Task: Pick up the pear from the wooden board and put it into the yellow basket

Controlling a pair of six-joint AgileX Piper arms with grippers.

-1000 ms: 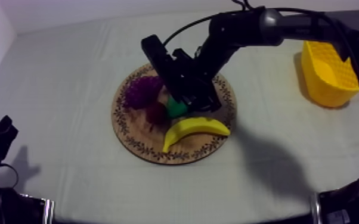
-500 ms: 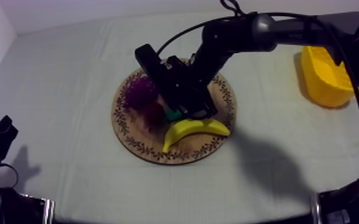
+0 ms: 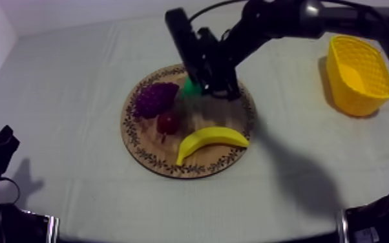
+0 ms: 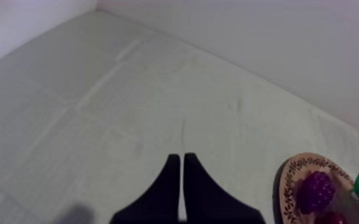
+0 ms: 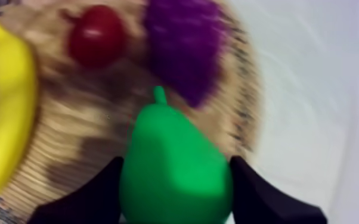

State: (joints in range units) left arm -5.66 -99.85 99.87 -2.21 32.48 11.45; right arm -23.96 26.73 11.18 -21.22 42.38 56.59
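**Pear clamped in my right claw, over the board**

At the left, my left gripper (image 4: pixel 179 159) sits low over the bare cloth (image 4: pixel 98 107), its fingers pressed together on nothing. The round wooden board (image 3: pixel 137 143) lies mid-table with the grapes (image 3: pixel 155 98), the small red fruit (image 3: pixel 167 123) and the banana (image 3: pixel 211 141) on it. My right gripper (image 3: pixel 197 85) is clamped on the green pear (image 3: pixel 190 88), holding it over the board's far rim, just beside the grapes. The yellow basket (image 3: pixel 357 97) stands well apart at the right.
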